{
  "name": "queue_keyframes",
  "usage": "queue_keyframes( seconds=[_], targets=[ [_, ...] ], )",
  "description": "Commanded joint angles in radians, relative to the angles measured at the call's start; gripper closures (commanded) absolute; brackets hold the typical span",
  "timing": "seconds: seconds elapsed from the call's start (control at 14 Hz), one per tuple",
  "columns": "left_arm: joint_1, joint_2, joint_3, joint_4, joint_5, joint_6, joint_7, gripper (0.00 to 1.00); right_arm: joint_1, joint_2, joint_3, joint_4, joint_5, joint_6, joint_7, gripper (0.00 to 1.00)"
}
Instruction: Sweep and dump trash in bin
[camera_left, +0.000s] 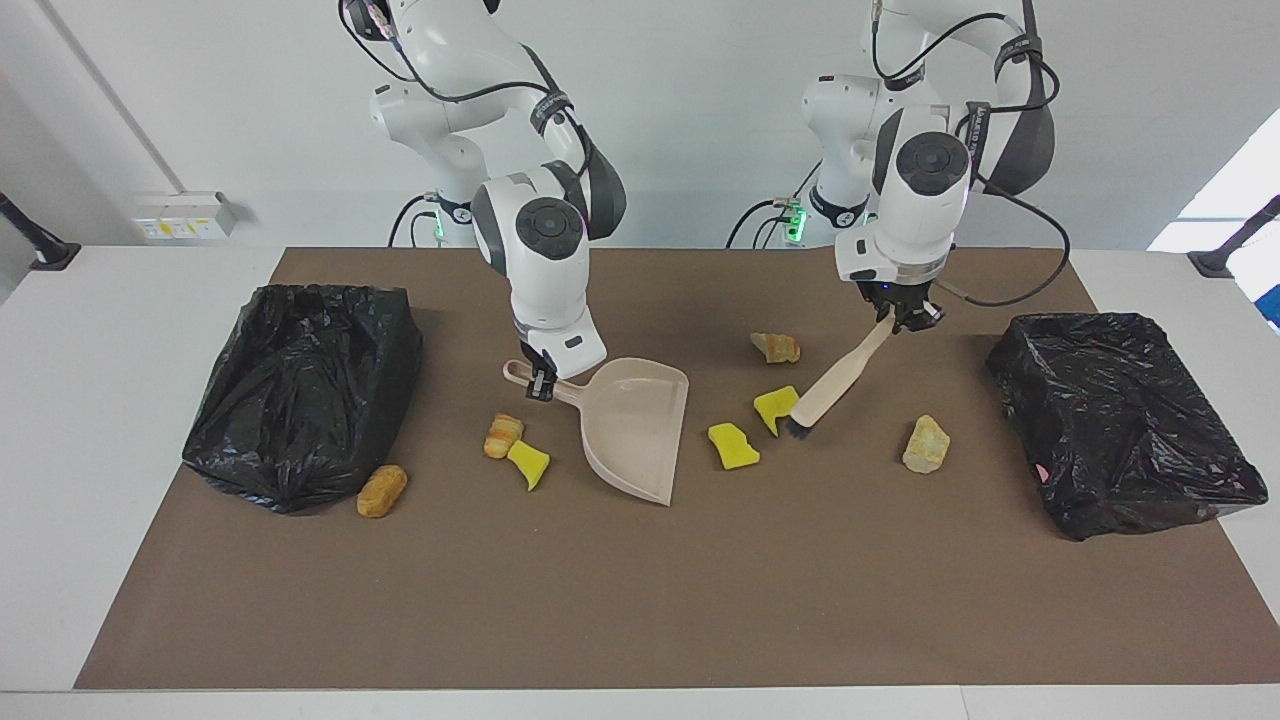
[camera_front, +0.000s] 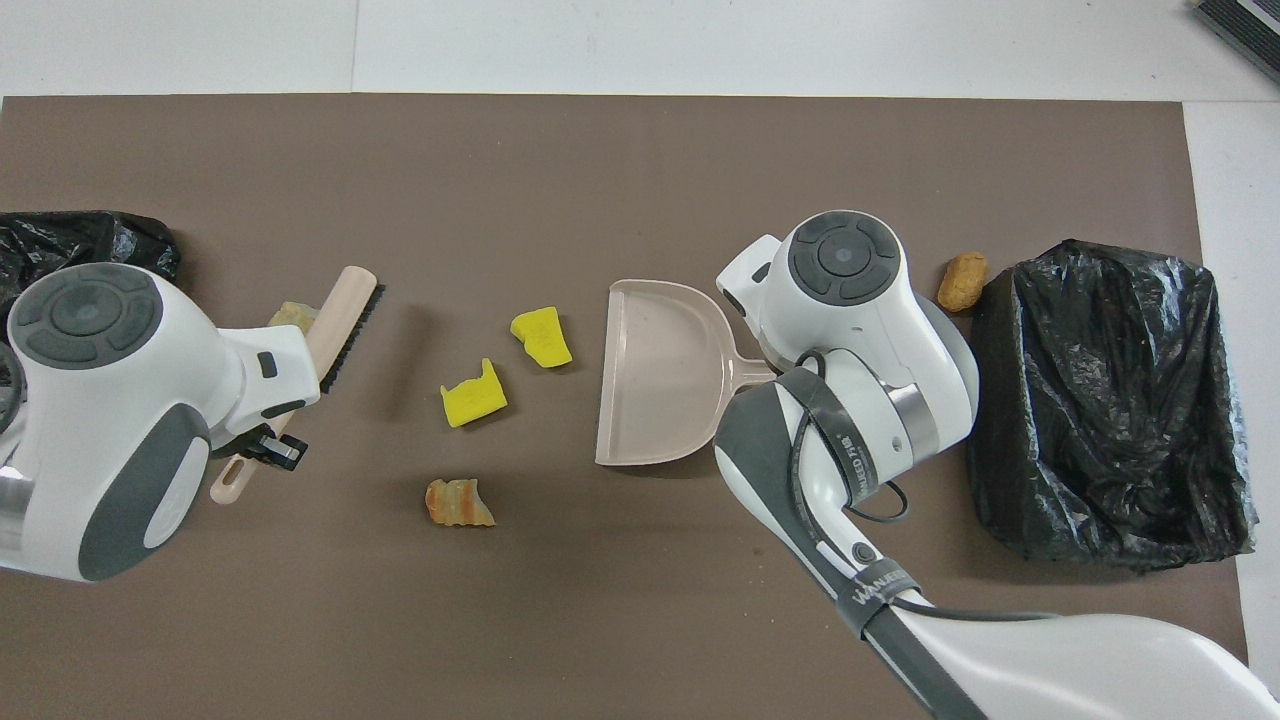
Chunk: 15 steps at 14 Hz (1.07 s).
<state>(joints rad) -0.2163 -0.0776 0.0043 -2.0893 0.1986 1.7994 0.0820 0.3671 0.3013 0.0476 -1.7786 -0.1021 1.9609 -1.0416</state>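
My right gripper (camera_left: 541, 384) clamps the dustpan (camera_left: 636, 418) handle, mouth held above the table, open toward the two yellow chunks (camera_left: 733, 446) beside it. My left gripper (camera_left: 906, 318) pinches the brush (camera_left: 836, 382) handle; its long axis slants down, bristles well above the mat, not yet positioned to push trash toward the pan.

White table (camera_left: 120, 330) with brown mat (camera_left: 620, 600), on the mat two black bin bags (camera_left: 300, 390) (camera_left: 1120, 420) at either end, beige dustpan (camera_left: 635, 425) held above mid-mat, three yellow chunks (camera_left: 733, 446) (camera_left: 776, 406) (camera_left: 528, 462), four tan lumps (camera_left: 776, 347) (camera_left: 926, 444) (camera_left: 503, 435) (camera_left: 382, 490) scattered between
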Motion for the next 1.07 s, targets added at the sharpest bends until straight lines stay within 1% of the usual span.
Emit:
queue_keyframes(
  seconds=[0.0, 0.29, 0.43, 0.5, 0.57, 0.72, 0.86, 0.93, 1.0],
  targets=[
    [0.057, -0.021, -0.003, -0.023, -0.008, 0.009, -0.181, 1.0, 0.016, -0.01, 0.012, -0.047, 0.005, 0.032, -0.018, 1.0],
    [0.09, -0.018, 0.0, -0.04, -0.004, 0.024, -0.307, 1.0, 0.018, -0.01, 0.011, -0.05, 0.002, 0.033, -0.018, 1.0],
    [0.109, 0.016, 0.0, -0.06, -0.001, 0.121, -0.366, 1.0, 0.018, -0.008, 0.011, -0.05, 0.002, 0.033, -0.018, 1.0],
    [0.12, 0.03, 0.0, -0.067, -0.001, 0.144, -0.367, 1.0, 0.018, -0.008, 0.011, -0.05, 0.002, 0.035, -0.011, 1.0],
    [0.152, 0.053, -0.001, -0.071, 0.008, 0.158, -0.367, 1.0, 0.018, -0.007, 0.011, -0.05, -0.001, 0.035, -0.005, 1.0],
    [0.175, 0.061, -0.003, -0.077, 0.01, 0.164, -0.358, 1.0, 0.018, -0.005, 0.012, -0.05, -0.001, 0.045, -0.003, 1.0],
    [0.16, 0.061, -0.006, -0.093, 0.008, 0.16, -0.353, 1.0, 0.026, -0.005, 0.012, -0.045, -0.017, 0.041, 0.033, 1.0],
    [0.153, 0.064, -0.009, -0.11, 0.008, 0.17, -0.346, 1.0, 0.051, -0.005, 0.009, -0.044, -0.03, 0.039, 0.038, 1.0],
    [0.125, 0.071, -0.009, -0.112, -0.001, 0.169, -0.343, 1.0, 0.059, -0.005, 0.009, -0.036, -0.066, 0.033, 0.04, 1.0]
  ],
)
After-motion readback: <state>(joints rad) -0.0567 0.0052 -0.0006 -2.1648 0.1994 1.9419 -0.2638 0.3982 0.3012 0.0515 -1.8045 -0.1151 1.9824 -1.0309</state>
